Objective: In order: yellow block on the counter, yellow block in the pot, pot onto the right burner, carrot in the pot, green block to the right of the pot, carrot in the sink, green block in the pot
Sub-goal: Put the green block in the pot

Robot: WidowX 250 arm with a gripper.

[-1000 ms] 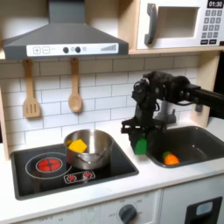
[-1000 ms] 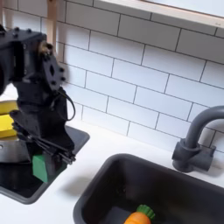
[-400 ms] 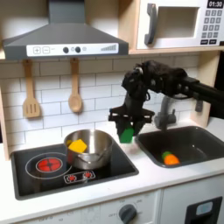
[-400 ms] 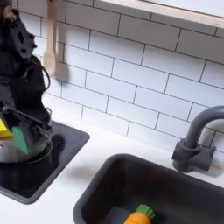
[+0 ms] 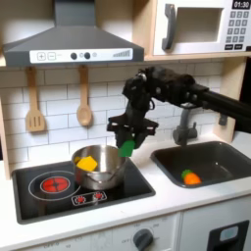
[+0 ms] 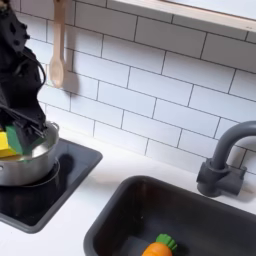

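**Green block nearly at the pot, last step by the looks of it**

So the green block was pinched between the jaws of the gripper, hanging in the air just above the rim of the pot on the side nearer the sink. In the second exterior view the green block sat right over the pot's edge, not inside yet. Below and beyond the jaws, the yellow block lay in the pot, which stood on the stovetop's right burner in the first exterior view. Well off to the jaws' other side, the carrot was down in the sink. My read: everything's done except dropping the green block in.
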